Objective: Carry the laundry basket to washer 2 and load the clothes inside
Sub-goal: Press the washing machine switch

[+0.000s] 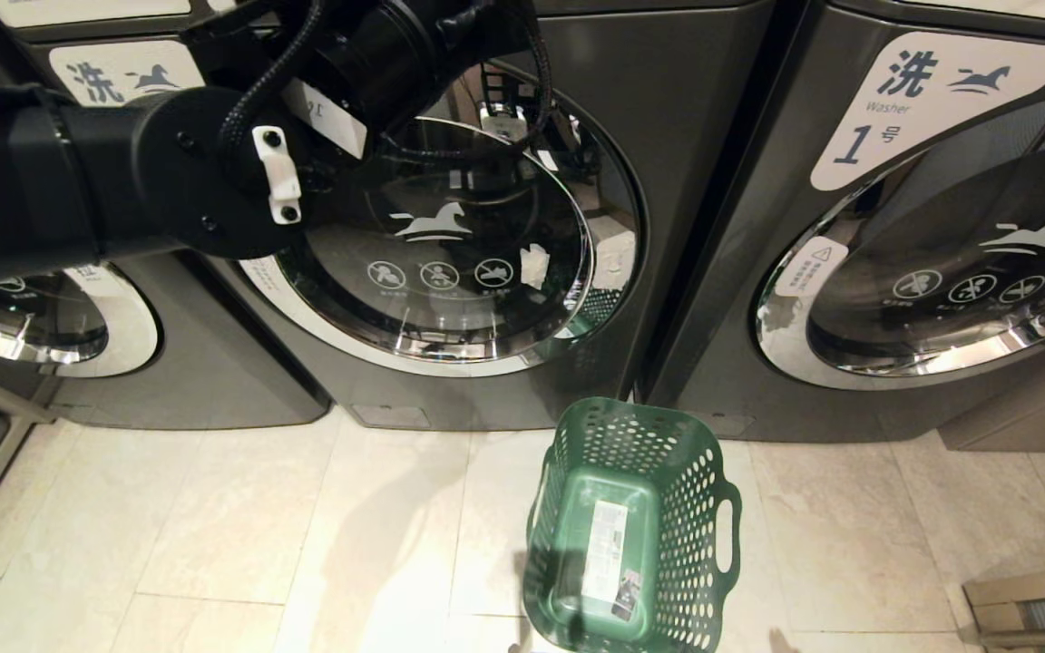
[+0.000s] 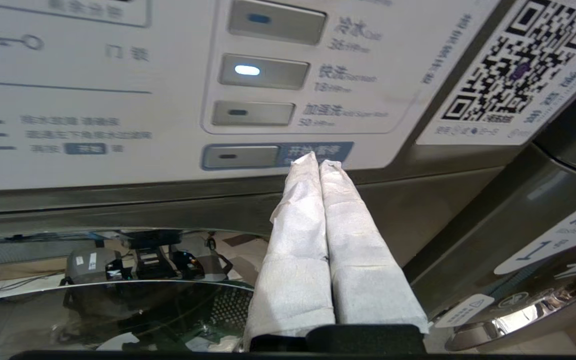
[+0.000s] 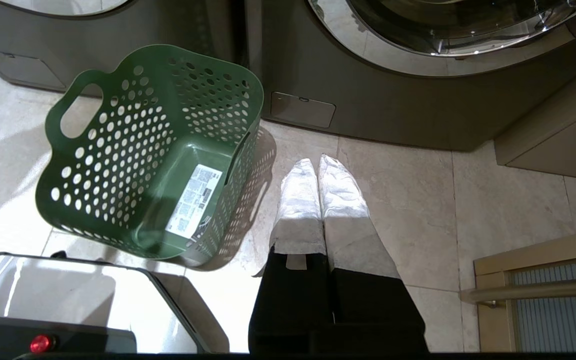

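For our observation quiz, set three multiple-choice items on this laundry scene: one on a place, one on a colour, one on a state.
1. Where is the laundry basket? A on a washer; B on the floor; C inside a drum.
2. Its colour? A red; B white; C green.
3. The left pincer is: A shut; B wide open; C holding clothes.
Key: 1B, it stands on the tiles; 2C, its holed walls are green; 3A, its wrapped fingers lie together, tips by the control panel.
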Available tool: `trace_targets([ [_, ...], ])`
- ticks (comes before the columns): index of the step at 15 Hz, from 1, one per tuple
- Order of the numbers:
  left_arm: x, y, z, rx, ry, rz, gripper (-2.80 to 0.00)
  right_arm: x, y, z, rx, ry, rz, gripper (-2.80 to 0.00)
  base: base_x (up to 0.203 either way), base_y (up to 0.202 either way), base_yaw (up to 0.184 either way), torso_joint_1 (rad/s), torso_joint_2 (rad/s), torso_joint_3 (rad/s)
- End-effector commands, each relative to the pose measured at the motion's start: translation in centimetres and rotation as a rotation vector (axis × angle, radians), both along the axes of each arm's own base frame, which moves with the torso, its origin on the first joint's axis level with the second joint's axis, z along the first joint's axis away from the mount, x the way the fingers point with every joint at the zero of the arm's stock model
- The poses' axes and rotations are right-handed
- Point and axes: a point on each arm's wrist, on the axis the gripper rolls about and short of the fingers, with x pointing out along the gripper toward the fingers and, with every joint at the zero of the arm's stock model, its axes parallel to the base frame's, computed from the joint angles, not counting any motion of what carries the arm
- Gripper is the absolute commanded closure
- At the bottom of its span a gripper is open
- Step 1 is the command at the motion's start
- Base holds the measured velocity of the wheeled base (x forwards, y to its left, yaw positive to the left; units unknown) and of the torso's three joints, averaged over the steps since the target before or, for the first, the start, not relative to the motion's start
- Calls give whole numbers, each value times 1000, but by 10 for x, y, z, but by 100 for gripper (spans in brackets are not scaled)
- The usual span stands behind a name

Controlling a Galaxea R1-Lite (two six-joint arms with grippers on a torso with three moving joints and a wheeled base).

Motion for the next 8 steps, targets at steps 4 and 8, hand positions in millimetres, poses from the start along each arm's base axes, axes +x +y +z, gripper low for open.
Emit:
trace_targets([
  [4, 7, -4, -6, 8, 8, 0, 0, 0, 0, 0, -1, 1, 0, 0, 0, 0, 0, 0, 0, 0],
  [8, 9, 2, -4, 5, 4, 17, 0, 0, 0, 0, -1, 2, 0, 0, 0, 0, 0, 0, 0, 0],
])
